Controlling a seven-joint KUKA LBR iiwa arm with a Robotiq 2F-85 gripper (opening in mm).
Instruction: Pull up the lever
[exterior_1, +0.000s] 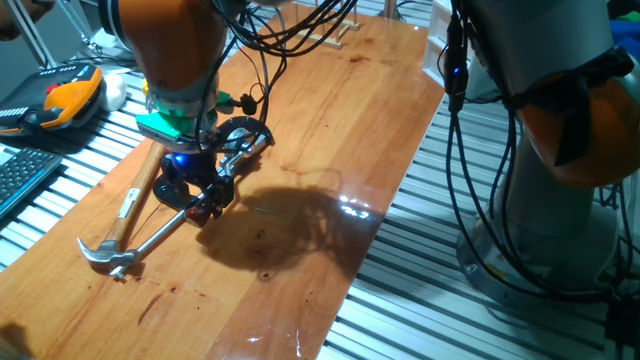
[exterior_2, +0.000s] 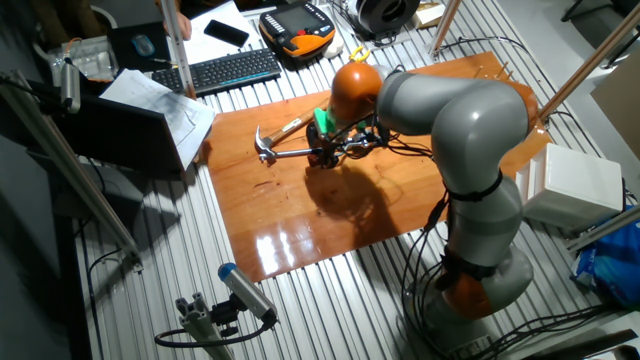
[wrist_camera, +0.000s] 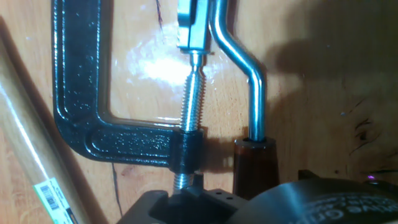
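Observation:
The black C-shaped tool (wrist_camera: 78, 81) lies flat on the wooden table (exterior_1: 330, 130), its threaded screw (wrist_camera: 193, 93) running through the frame. The lever (wrist_camera: 252, 81), a bent silver arm, ends in a reddish-brown tip (wrist_camera: 255, 163) that runs under the dark body of my gripper (wrist_camera: 255, 199). In one fixed view my gripper (exterior_1: 200, 195) sits low over the tool with the red tip (exterior_1: 196, 211) at its fingers. The jaws are not closed on the tip. The gripper (exterior_2: 325, 155) is small in the other fixed view.
A wooden-handled claw hammer (exterior_1: 135, 200) lies just left of the tool, beside a long steel rod (exterior_1: 160, 235). A yellow teach pendant (exterior_1: 65, 100) and a keyboard (exterior_2: 230, 68) sit off the board. The table's right edge drops to a slatted metal base (exterior_1: 450, 200).

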